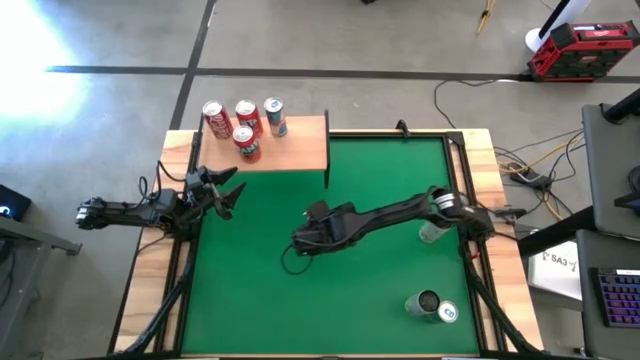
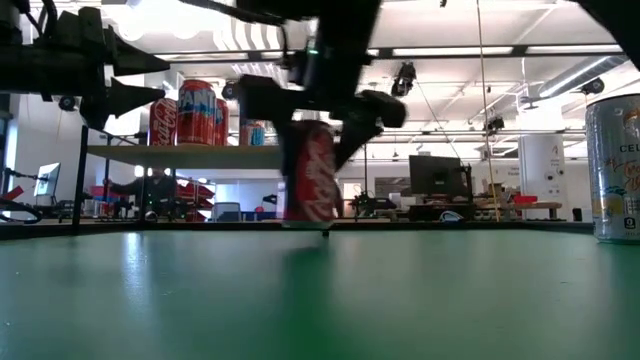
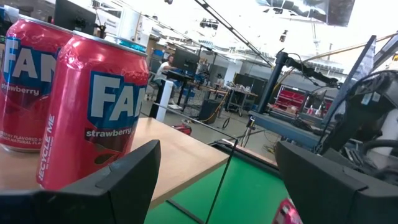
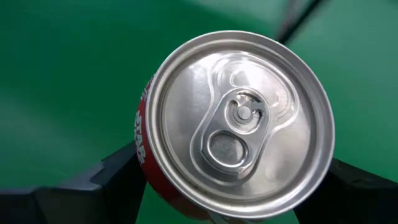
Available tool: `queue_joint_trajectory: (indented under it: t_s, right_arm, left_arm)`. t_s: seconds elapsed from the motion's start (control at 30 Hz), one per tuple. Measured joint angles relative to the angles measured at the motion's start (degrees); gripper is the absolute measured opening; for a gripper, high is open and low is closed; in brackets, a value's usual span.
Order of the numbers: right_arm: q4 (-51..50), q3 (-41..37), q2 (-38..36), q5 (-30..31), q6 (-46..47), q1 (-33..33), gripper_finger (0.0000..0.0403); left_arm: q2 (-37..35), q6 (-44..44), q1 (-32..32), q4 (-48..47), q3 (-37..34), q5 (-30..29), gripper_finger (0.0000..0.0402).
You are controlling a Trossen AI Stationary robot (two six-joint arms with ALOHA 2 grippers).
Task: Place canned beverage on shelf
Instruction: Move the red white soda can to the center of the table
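Note:
The shelf (image 1: 300, 150), a light-wood board on thin black legs, stands at the far left of the green mat (image 1: 380, 290). Several red and silver cans (image 1: 245, 125) stand upright on its left part. My right gripper (image 1: 305, 238) is over the middle of the mat, shut on a red can (image 2: 312, 185) whose silver top fills the right wrist view (image 4: 239, 121). My left gripper (image 1: 232, 192) is open and empty, just near of the shelf, pointing at two red strawberry cans (image 3: 93, 106). My right gripper pinches the red can's side wall (image 4: 142, 143) near its top, one finger (image 4: 118, 177) on each side. The fingers come from above, pointing down. The can stands nearly upright, its base at or just above the mat; I cannot tell which.
A silver can (image 1: 432, 232) stands on the mat under my right arm, and two more cans stand at the near right. The shelf's right third (image 1: 305, 140) is bare board. The low view shows a tall silver can (image 2: 615, 165) at its right.

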Motion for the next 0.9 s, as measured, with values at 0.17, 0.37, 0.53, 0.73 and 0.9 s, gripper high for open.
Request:
queue_joint_trajectory:
  t_s: [0.17,0.37,0.53,0.73,0.9]
  right_arm:
    - [-0.08,9.46,6.31,0.06,-4.88,-0.54,0.0296]
    - [-4.53,19.27,12.44,-0.31,-7.26,-1.76,0.0296]
    - [-5.82,23.66,15.22,-1.59,-7.77,-2.58,0.0296]
    - [-5.16,24.41,15.51,-3.16,-8.49,-2.73,0.0301]
    - [-5.35,24.41,15.51,-3.86,-8.62,-2.69,0.0309]
  left_arm:
    - [0.0,0.0,0.0,0.02,0.0,0.0,0.0302]
    - [0.0,0.0,0.01,0.02,0.0,0.0,0.0302]
    - [0.0,0.0,0.01,-0.02,0.0,0.0,0.0302]
    - [0.0,0.0,0.0,0.0,-0.02,0.01,0.0302]
    - [0.0,0.0,-0.01,-0.02,0.0,0.01,0.0302]
